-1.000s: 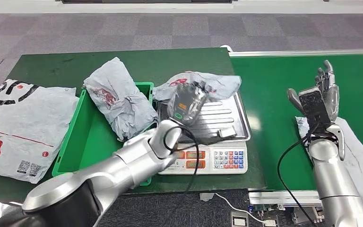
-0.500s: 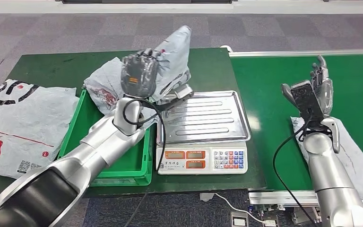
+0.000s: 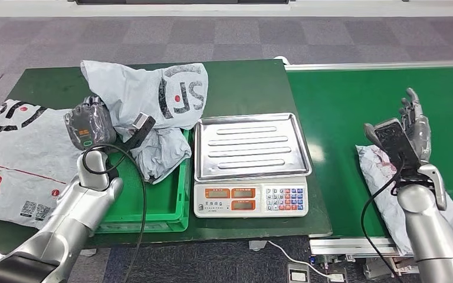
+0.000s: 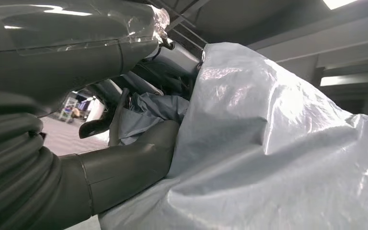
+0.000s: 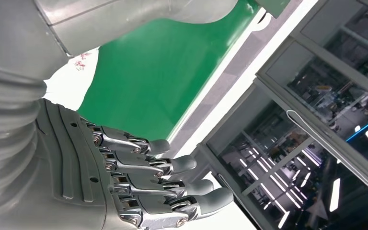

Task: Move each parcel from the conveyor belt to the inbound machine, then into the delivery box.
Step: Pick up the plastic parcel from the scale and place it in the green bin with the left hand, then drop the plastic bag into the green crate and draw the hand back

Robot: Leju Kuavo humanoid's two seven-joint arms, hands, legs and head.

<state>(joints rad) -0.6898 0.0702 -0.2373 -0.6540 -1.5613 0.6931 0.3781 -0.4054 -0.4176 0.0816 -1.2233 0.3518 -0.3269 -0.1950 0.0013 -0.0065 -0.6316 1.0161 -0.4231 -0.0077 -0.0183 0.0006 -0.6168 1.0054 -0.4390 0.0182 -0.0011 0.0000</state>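
A large flat grey plastic mailer bag [image 3: 17, 168] lies left of the green plastic delivery crate [image 3: 165, 206]. Above that crate, the robot's left hand [image 3: 88, 124] grips a crumpled grey plastic parcel printed with "JS" [image 3: 153, 94]; a second crumpled grey parcel [image 3: 162, 153] rests inside, apparently against the crate's right wall. Right of the crate stands the steel-topped weighing scale [image 3: 252, 147]. Further right, the right hand [image 3: 410, 127] is raised, fingers spread, over a grey parcel [image 3: 383, 188] on the green conveyor belt [image 3: 342, 112].

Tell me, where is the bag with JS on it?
In the head view, the JS bag is on the left, held up by the left hand over the green box.
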